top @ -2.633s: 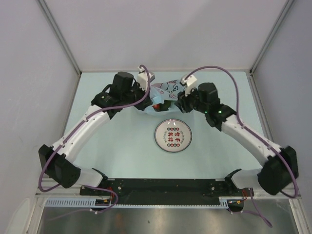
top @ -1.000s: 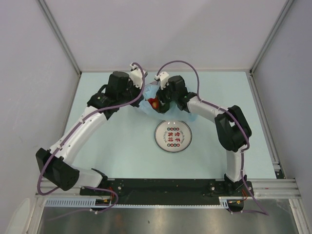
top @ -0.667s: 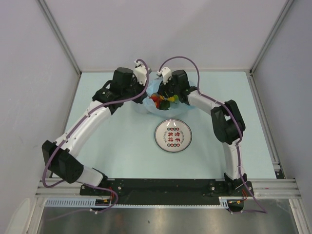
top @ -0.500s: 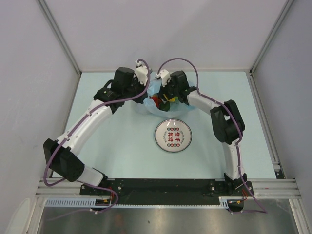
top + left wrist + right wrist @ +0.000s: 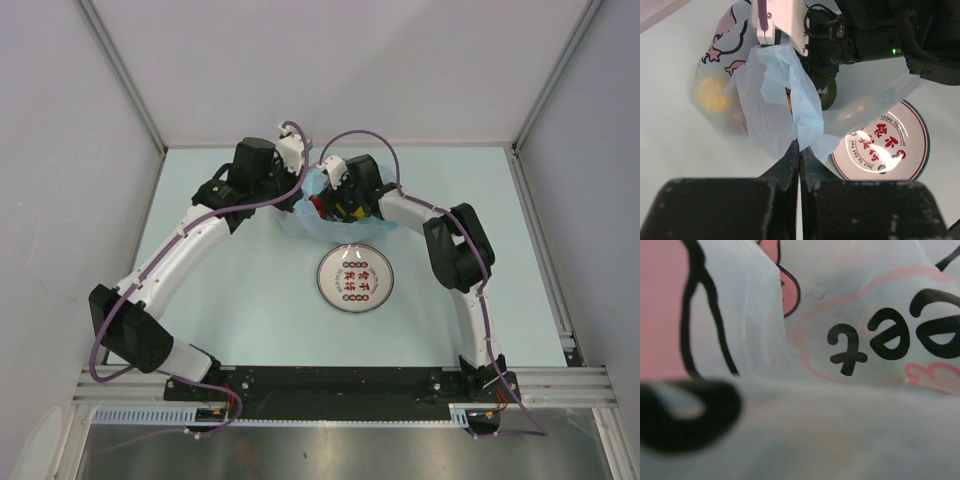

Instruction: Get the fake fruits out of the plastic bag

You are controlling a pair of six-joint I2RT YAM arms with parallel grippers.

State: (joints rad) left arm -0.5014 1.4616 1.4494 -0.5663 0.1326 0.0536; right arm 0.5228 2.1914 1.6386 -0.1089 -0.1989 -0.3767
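Vs. a couple of seconds back: my right arm was stretched out to the right with its tool at the bag's right edge. Now it's folded in, and right tool [image 5: 336,197] has pushed into the mouth of the plastic bag [image 5: 772,107]. A moment ago red, yellow and green fruits showed in the opening; now only a bit of red and yellow shows from above, with my wrist covering the rest.

Left tool [image 5: 799,156]: fully closed, pinching a fold of bag film and holding that edge up off the bench [image 5: 250,290].

Right tool: its camera is pressed against printed film, jaws hidden but wide open, can't tell whether it holds anything.

Fake fruits [image 5: 317,206] are in the bag just past my left tool: orange piece [image 5: 712,95] left of it, dark green one [image 5: 829,94] under my right tool. Plate [image 5: 900,145] is beside the bag, to the right of my left tool.
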